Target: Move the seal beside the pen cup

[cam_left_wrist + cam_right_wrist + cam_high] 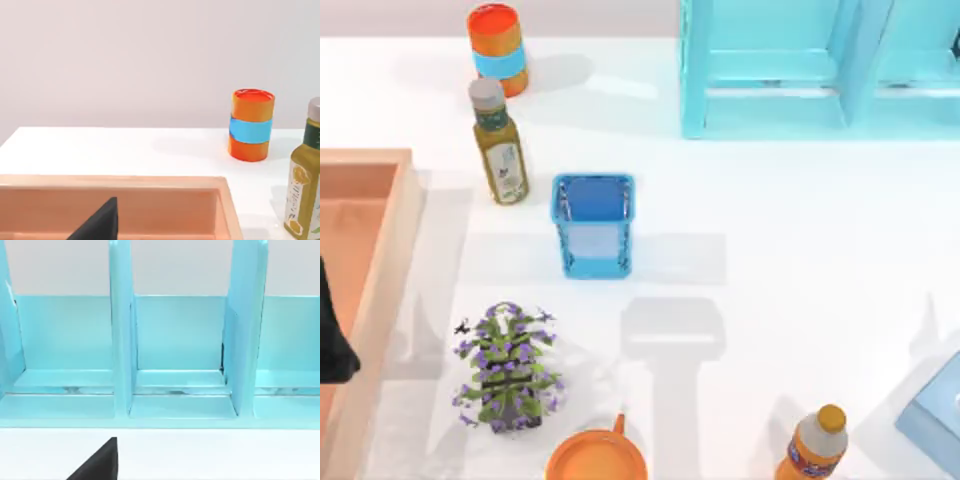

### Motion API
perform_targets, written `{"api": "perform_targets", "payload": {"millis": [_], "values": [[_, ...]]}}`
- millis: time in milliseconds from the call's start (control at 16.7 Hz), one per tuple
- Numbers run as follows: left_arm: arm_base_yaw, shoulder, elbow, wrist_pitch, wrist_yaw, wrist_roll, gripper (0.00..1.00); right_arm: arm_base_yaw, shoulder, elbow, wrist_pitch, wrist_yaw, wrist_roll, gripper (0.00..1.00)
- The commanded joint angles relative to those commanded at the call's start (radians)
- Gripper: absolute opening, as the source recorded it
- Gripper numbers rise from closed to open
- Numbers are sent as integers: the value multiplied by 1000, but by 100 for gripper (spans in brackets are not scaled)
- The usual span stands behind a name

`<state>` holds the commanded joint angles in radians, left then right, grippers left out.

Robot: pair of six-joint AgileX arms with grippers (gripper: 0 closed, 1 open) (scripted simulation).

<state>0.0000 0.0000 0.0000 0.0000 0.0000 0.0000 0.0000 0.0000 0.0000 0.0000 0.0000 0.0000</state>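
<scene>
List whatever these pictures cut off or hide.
Top view:
- orange cup: the bottom edge cuts its body.
- soda bottle: the bottom edge cuts its base.
- wooden tray: the left edge cuts it.

Left wrist view:
- oil bottle: the right edge cuts its side.

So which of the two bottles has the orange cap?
The orange bottle near the table's front right edge has it. The olive-green bottle, standing further back left of the pen cup, has a grey cap.

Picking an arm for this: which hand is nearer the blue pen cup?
Left, probably. Left hand is over the wooden tray at the table's left edge, left of the pen cup. Right hand faces the cyan rack, farther right.
</scene>
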Motion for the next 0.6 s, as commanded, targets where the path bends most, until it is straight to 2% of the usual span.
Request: {"api": "perform_targets", "payload": {"millis": [300,600], "values": [[0,0,0,0,0,0,100,-14,61,62,-56,1,-12,100],[0,0,0,0,0,0,100,-65,375,365,-296,0,-61,100]]}}
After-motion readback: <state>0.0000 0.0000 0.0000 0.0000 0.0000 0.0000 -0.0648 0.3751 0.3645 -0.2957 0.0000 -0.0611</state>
